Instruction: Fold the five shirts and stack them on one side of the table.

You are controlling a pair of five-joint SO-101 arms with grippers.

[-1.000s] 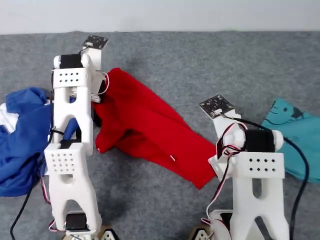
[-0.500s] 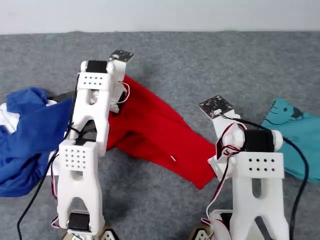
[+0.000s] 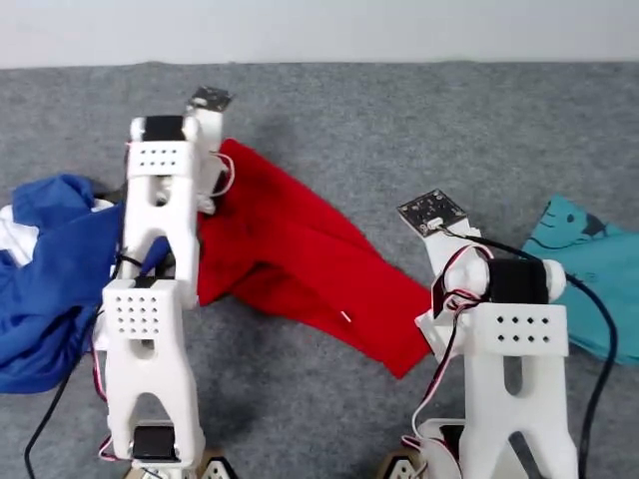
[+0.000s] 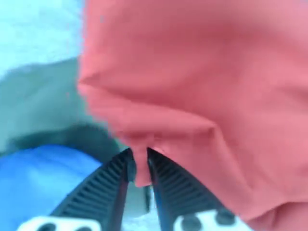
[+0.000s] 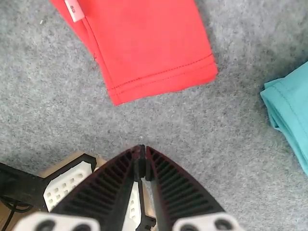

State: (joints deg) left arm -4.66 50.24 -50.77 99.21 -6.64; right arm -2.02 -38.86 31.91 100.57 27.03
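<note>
A red shirt (image 3: 300, 259) lies spread across the middle of the grey table. My left gripper (image 4: 140, 166) is shut on a fold of the red shirt (image 4: 202, 86) at its far left end; in the high view the left arm (image 3: 160, 200) stands over that end. My right gripper (image 5: 142, 156) is shut with nothing in it, held above bare table near the red shirt's hem (image 5: 159, 62). The right arm (image 3: 494, 319) stands at the near right.
A heap of blue shirts (image 3: 50, 279) with some white lies at the left edge. A teal shirt (image 3: 589, 269) lies at the right edge; its corner (image 5: 288, 110) is near my right gripper. Grey table (image 3: 399, 130) stretches behind.
The left arm swung right with the red shirt's end half a second ago, then came back left. The right arm has kept still.
</note>
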